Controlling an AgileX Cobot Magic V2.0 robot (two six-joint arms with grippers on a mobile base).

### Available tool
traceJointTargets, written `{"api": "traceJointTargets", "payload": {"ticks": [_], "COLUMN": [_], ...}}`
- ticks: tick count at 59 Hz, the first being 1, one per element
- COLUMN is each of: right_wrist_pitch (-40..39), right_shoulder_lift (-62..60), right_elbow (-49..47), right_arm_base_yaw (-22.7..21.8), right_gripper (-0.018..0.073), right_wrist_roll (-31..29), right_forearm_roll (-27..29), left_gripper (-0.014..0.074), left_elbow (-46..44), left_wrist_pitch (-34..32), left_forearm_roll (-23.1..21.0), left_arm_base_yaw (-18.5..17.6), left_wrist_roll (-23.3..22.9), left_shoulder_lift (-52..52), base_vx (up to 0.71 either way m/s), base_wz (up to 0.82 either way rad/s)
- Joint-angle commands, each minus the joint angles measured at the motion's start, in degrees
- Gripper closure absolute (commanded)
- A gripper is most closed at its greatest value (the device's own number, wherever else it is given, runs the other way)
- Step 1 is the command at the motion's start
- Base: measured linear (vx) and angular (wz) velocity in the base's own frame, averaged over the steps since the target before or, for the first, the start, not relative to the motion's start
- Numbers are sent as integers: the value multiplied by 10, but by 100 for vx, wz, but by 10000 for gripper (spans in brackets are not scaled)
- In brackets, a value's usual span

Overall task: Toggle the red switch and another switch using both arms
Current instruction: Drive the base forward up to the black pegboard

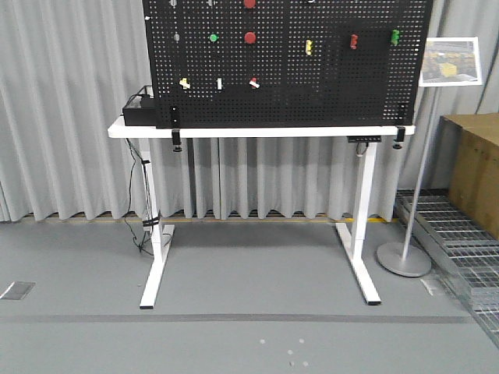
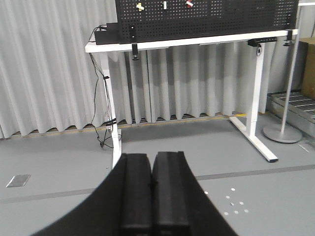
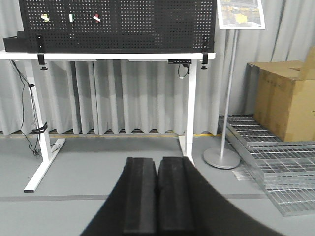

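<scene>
Locate the targets at the left end of the lower row on the pegboard (image 1: 312,86), which stands on the white table (image 1: 257,132). From left to right the row reads: another switch (image 1: 185,82), chunky and pale yellow-white; a slim white toggle (image 1: 220,82); the red switch (image 1: 254,82) with its white lever tip. All three sit near one another.

The left gripper (image 2: 151,164) has its fingers pressed together and holds nothing. The right gripper (image 3: 157,164) is in the same condition. Both are well apart from the board, with open floor between.

Expect these faults:
- Wrong target. The slim toggle lies between your two switches, and a large round red button (image 1: 250,37) sits directly above the red switch. A small aiming error trips either one.
- Arm contact. The targets are close neighbours, so the two wrists are likely to crowd each other on approach.
- Slip. A blunt closed finger pair can slide off a small lever and leave it half thrown.
- Base strike. Driving in too far risks hitting the table legs
</scene>
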Motion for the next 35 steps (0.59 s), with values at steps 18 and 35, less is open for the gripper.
{"api": "traceJointTargets", "payload": {"ticks": [18,35], "right_wrist_pitch": [-47,-47], "right_shoulder_lift": [-6,-6], "right_elbow": [3,3], "right_arm_base_yaw": [-4,-4], "right_gripper": [565,565], "right_wrist_roll": [-2,-2], "right_forearm_roll": [-4,-4], "left_gripper": [594,594], "left_elbow": [11,11], "left_wrist_pitch": [-43,-43], "left_forearm_roll": [-1,-1], "left_arm_base_yaw": [0,0], "left_wrist_roll": [-1,-1], "left_shoulder_lift": [-11,-11], "base_vx": [39,48], "base_wz": [-3,3]}}
